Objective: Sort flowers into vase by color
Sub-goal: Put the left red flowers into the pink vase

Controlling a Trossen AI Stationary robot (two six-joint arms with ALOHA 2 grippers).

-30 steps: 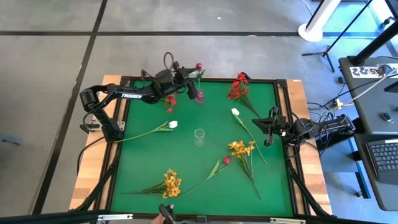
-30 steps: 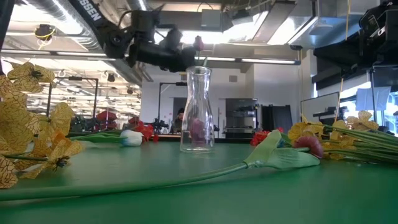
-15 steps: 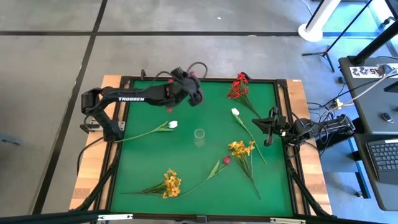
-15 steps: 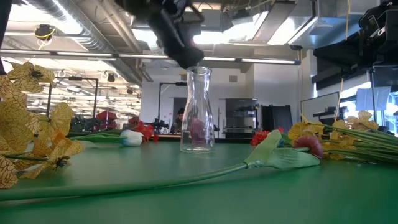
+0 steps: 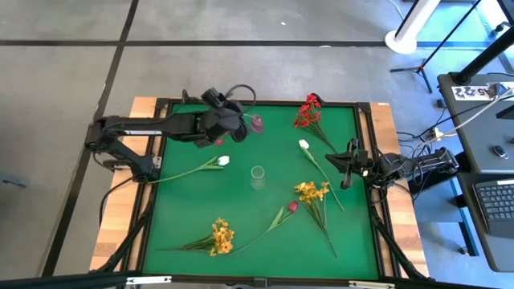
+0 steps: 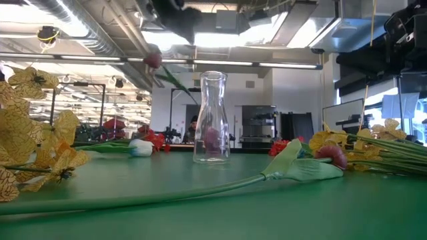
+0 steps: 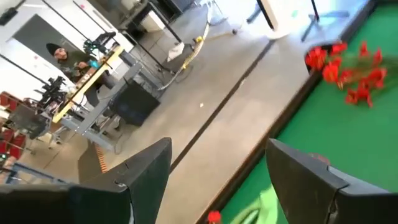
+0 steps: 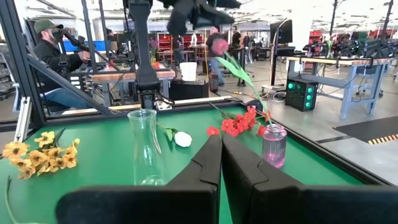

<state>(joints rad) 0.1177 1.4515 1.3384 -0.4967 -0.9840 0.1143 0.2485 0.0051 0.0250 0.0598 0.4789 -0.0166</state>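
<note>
Green felt table (image 5: 201,209) w/ black frame on a wood base, grey floor around it. Desk w/ laptop off to the right side; a seated person in a cap (image 8: 53,53) behind the far edge, workshop benches beyond.

Clear vase (image 5: 257,177) stands upright mid-table, empty. Pink vase (image 8: 274,145) near the far edge.

Flowers lie flat, scattered: red spray (image 5: 307,112) far right corner, white tulip (image 5: 222,160) left of the clear vase, another white tulip (image 5: 304,145) to its right, yellow-orange spray (image 5: 311,191) plus magenta tulip (image 5: 292,206) nearer, 2nd yellow spray (image 5: 221,235) near edge.

Left gripper (image 5: 234,122) is up over the far edge, fingers spread wide apart, nothing between them. One magenta bud (image 6: 153,61) on a green stalk stands in the pink vase, tilted.

Right gripper (image 5: 346,164) waits at the right edge, fingers pressed together, empty.
</note>
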